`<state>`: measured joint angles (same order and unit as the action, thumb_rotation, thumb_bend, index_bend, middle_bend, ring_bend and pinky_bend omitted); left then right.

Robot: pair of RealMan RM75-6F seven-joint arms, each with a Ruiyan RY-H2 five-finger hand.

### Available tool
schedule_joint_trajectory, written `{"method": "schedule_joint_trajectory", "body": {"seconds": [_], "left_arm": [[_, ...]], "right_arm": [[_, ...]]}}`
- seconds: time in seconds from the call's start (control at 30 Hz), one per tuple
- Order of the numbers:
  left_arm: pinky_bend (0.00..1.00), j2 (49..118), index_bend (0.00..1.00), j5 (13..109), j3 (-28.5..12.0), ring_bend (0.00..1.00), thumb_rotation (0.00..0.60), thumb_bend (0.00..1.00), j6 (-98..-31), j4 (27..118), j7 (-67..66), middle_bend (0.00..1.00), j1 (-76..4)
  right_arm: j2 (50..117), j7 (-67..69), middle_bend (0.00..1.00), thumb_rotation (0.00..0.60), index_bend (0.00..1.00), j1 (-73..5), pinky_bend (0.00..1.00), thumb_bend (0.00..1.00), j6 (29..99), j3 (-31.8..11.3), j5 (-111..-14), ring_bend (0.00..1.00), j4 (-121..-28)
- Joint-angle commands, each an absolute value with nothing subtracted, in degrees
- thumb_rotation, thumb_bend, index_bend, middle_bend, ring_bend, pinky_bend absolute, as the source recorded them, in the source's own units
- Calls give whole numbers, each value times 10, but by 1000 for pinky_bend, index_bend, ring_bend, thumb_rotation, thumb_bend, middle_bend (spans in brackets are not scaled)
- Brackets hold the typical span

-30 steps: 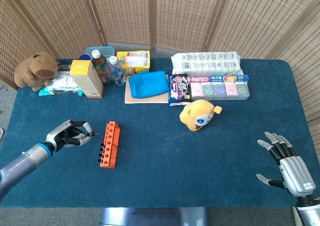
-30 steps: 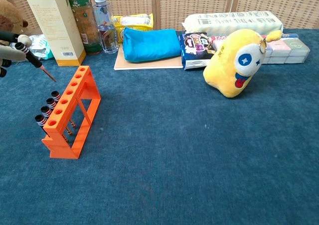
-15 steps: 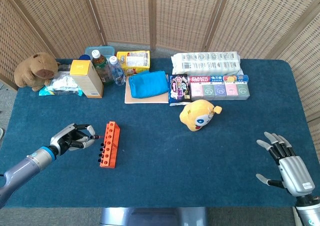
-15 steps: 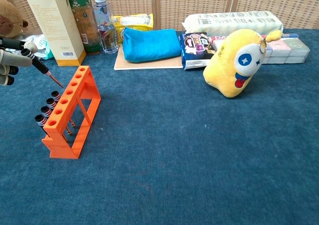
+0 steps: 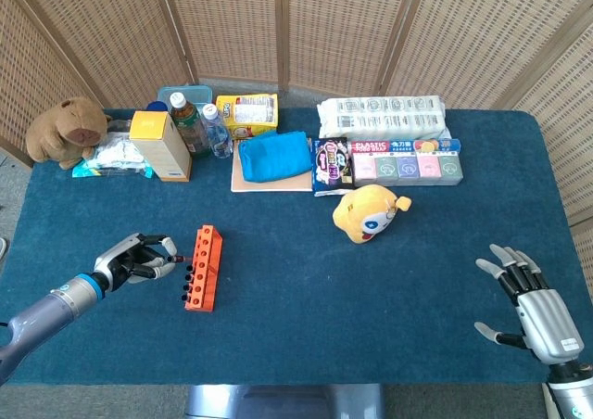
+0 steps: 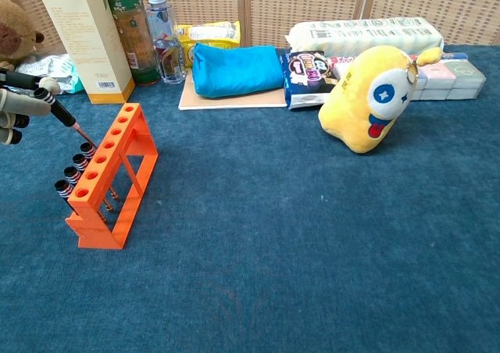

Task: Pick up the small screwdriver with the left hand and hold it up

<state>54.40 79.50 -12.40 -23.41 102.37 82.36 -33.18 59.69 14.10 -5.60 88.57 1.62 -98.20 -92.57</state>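
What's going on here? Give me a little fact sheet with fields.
left hand: holds a small screwdriver, tip angled down toward the rack
rack: orange, upright, more screwdrivers in it
right hand: holds nothing, fingers spread
table: blue cloth
behind: yellow plush, bottles, boxes, brown plush

Your table (image 5: 278,280) wears a deep blue carpet-like cover. The rack (image 6: 109,177) is bright orange, with black-capped tools in it. The small screwdriver (image 6: 64,119) looks black-handled with a reddish shaft, though it is thin and hard to read. The plush toy (image 6: 373,103) is yellow with a blue eye and red mouth; the capybara toy (image 5: 63,132) is brown. The folded cloth (image 6: 237,69) is bright blue. The screen (image 5: 296,30) behind is woven tan wicker.
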Motion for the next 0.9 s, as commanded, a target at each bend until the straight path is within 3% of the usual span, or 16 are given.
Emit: {"method": "schedule_joint_trajectory", "body": {"seconds": [0.03,0.9], "left_arm": [[1000,549,582,801,-123,1000,600,411,-237,1020,827,1000,-332],[1000,563,582,818,-105,1000,600,414,-250,1006,862,1000,-347]], "right_arm": [[597,141,53,600,164,-56,0,59,885,16,-982,0,-926],[594,148,53,600,164,-56,0,59,888,16,-982,0,-926]]}}
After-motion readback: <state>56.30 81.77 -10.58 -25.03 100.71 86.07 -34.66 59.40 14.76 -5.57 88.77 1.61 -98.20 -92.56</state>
